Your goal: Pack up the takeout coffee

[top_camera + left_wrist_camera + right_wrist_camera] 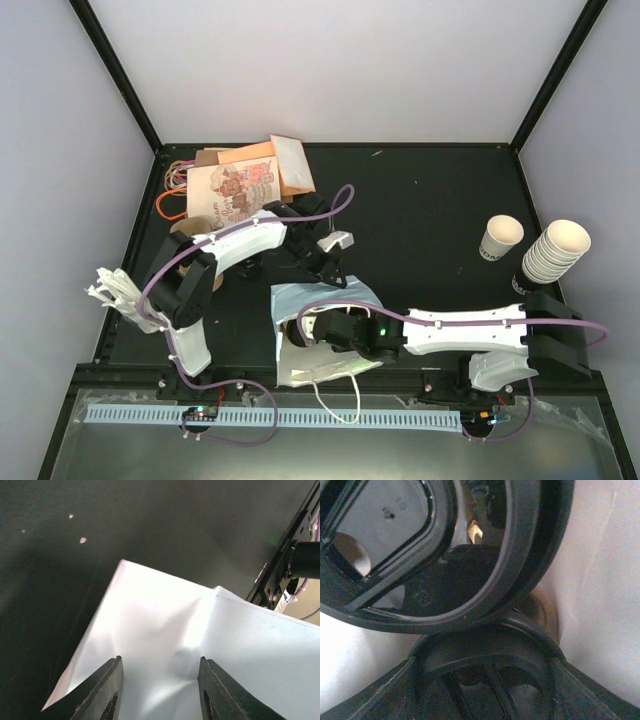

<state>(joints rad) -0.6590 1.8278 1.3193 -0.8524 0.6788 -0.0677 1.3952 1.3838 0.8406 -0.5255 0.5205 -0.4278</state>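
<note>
A white paper bag [300,300] stands upright at the front edge of the black table. My right gripper [318,333] reaches into its mouth. In the right wrist view the takeout coffee [485,647] fills the lower half, its black lid sitting between my dark fingers [365,700], so the gripper looks shut on it. A second black lid [470,580] lies tilted just beyond it against the white bag wall [600,580]. My left gripper [330,268] is at the bag's far edge. Its fingers [112,680] stand apart [160,659] over the creased white bag [165,620], with nothing pinched between them.
A single lidless cream cup [501,237] and a stack of cream cups [556,250] stand at the right. Printed brown paper bags [245,185] with orange handles lie at the back left, with a brown pulp carrier [188,235] beside the left arm. The right arm [625,545] shows past the bag in the left wrist view.
</note>
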